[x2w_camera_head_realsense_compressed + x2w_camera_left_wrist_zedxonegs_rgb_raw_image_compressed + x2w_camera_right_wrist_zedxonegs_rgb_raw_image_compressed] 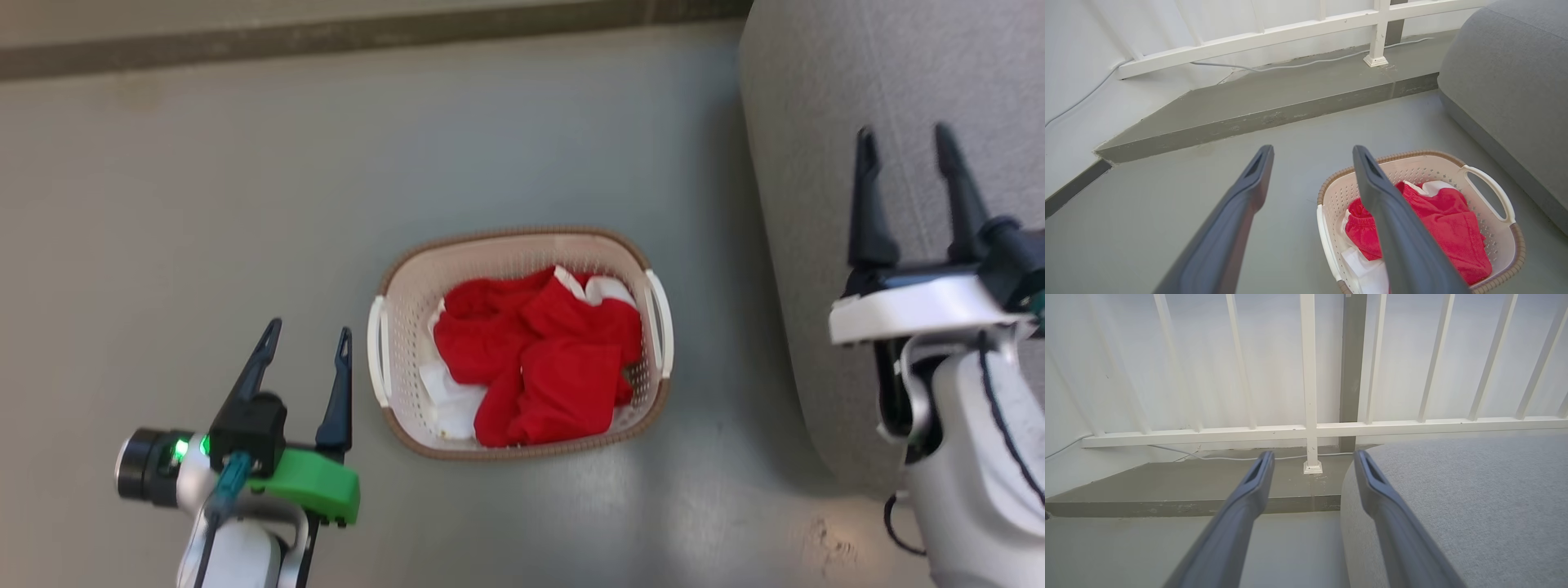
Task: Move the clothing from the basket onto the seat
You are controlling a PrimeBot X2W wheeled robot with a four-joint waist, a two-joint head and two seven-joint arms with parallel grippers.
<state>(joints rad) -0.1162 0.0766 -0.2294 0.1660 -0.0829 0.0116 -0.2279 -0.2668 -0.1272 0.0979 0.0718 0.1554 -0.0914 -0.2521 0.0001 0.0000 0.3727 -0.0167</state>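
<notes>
In the basket [514, 233], cream-white with a brown woven-look rim and white side handles: the clothing [539, 367], crumpled bright red with white patches, heaped below the rim and covering most of the bottom. Set on the smooth grey floor [204, 204], near the rounded edge of the seat [857, 82] but apart from it. Off the basket's left handle, over bare floor, the left gripper [309, 328], fingers spread wide and empty. Above the grey cushion's edge, the right gripper [904, 131], likewise parted wide, gripping nothing. Beyond the basket, a low grey step [1290, 94] along the wall, with a white railing [1310, 375] standing on it and a pale cable [1290, 65] trailing at its foot.
</notes>
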